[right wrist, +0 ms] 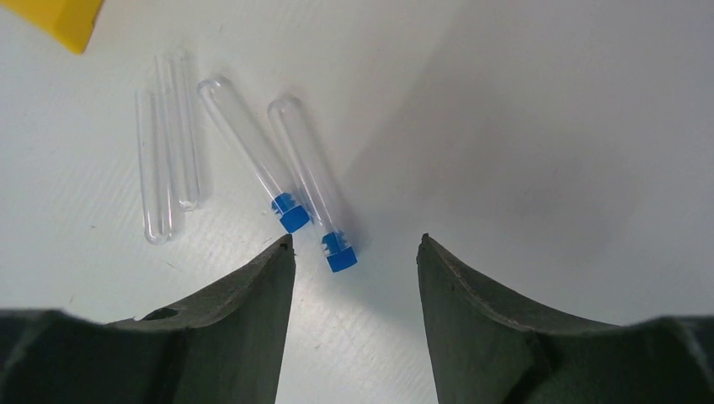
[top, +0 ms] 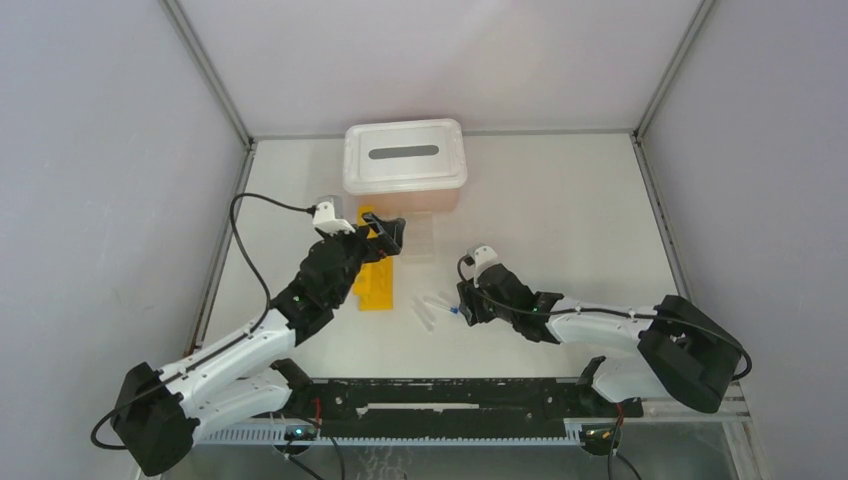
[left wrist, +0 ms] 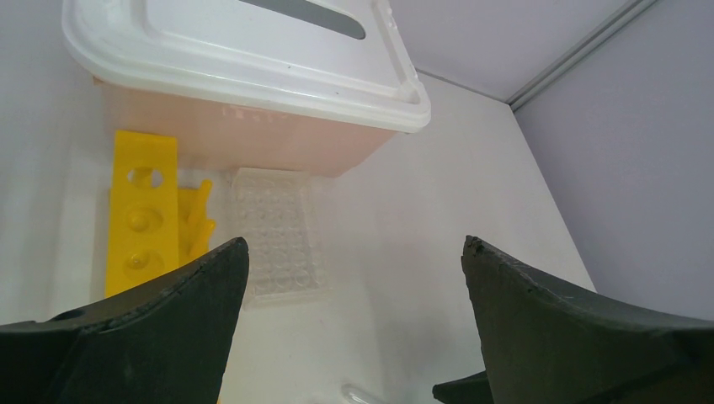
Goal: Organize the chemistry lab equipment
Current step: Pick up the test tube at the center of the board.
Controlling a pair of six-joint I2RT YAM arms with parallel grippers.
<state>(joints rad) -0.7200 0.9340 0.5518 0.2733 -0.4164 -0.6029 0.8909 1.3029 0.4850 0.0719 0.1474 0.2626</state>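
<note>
- The left jaws are spread wide with nothing between them. They hang above the worktop (top: 560,220), over the far end of the yellow rack (top: 378,278).
- The yellow rack lies flat just in front of the pink bin (top: 405,160). It looks like stiff, light moulded plastic. It is long, so a grip at one end would likely let it swing; I would take it across its narrow width near the middle.
- The clear gridded rack (left wrist: 278,240) lies flat just right of the yellow one, its far edge close up to the bin. It looks thin, glossy and probably slippery, perhaps a little brittle, and the outer rim seems the only place to pinch.
- The uncapped clear tubes (right wrist: 164,151) are two, lying side by side near the middle of the worktop. They are round, smooth and light, so they will likely roll at a nudge. Whether they are glass or plastic I cannot tell.
- The blue-capped tubes (right wrist: 253,151) are two, just right of the uncapped pair and nearly parallel. The faceted cap should give more bite than the slick barrel — though a mid-barrel hold would balance better.
- The right jaws stand moderately apart and hold nothing. They are low over the worktop, with the nearer tube's blue cap (right wrist: 339,251) lying just ahead of the gap.
</note>
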